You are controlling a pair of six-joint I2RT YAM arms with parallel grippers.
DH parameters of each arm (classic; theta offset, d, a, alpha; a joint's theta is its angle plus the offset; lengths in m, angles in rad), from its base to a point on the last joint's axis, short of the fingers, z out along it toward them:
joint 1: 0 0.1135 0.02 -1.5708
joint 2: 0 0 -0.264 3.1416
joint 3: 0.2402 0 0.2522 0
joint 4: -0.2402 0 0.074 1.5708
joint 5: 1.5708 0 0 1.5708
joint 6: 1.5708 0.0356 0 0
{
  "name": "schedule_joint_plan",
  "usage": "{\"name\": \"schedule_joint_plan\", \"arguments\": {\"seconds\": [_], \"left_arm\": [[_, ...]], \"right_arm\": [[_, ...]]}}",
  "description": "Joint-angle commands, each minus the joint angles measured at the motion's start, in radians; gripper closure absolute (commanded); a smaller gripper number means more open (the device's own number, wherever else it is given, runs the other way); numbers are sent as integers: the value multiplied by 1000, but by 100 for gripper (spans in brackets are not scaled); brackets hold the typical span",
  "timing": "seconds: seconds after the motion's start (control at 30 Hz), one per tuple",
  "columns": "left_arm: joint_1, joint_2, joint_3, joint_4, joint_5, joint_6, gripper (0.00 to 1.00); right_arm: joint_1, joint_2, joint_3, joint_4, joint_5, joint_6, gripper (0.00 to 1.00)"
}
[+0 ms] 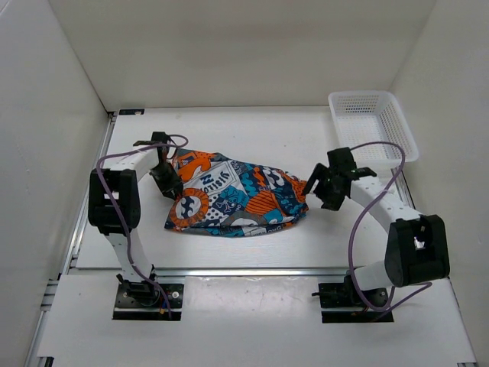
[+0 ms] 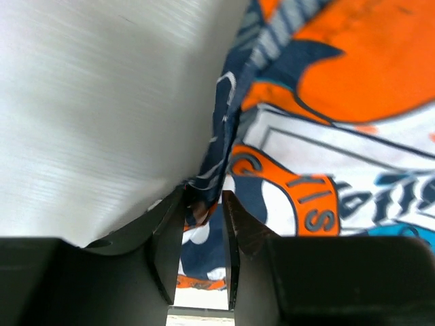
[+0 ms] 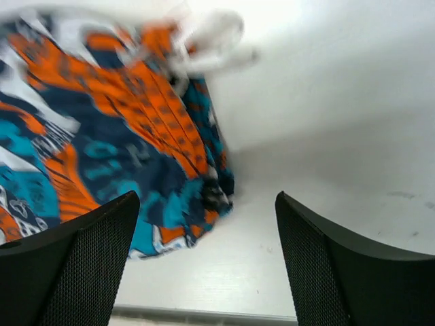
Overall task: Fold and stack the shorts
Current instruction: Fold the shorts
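From above, the shorts (image 1: 237, 200) lie bunched on the table (image 1: 260, 134) between the arms. Left wrist: fingers of the left gripper (image 2: 204, 200) straddle a fabric edge; whether they pinch it I cannot tell. Right wrist: the right gripper (image 3: 207, 204) gapes wide and empty near the shorts.

We hold both arms bent in toward the middle
Our left gripper (image 2: 204, 198) shows a narrow gap; our right gripper (image 3: 207, 204) gapes wide
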Motion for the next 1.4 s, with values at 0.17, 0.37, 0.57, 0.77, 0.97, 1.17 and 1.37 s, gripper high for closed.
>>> {"name": "schedule_joint_plan", "arguments": {"seconds": [0.17,0.37,0.57,0.77,0.97,1.17,1.37], "left_arm": [[-6,-86,15,-1,6,29,62],[3,-77,5,-1,6,29,62],[3,-68,5,-1,6,29,75],[-8,-88,-56,-1,6,29,90],[-112,-204,-171,8,18,-20,90],[-181,-335,-235,-2,61,-42,85],[-98,-337,-203,-29,17,6,63]], "right_arm": [[5,11,-254,284,-245,119,24],[5,100,-272,416,-233,130,37],[16,155,-226,383,-167,130,93],[16,42,-159,191,-27,61,100],[-2,-64,-67,9,87,-50,100],[-2,-66,47,-80,155,-180,100],[-2,-56,147,-116,187,-252,100]]}}
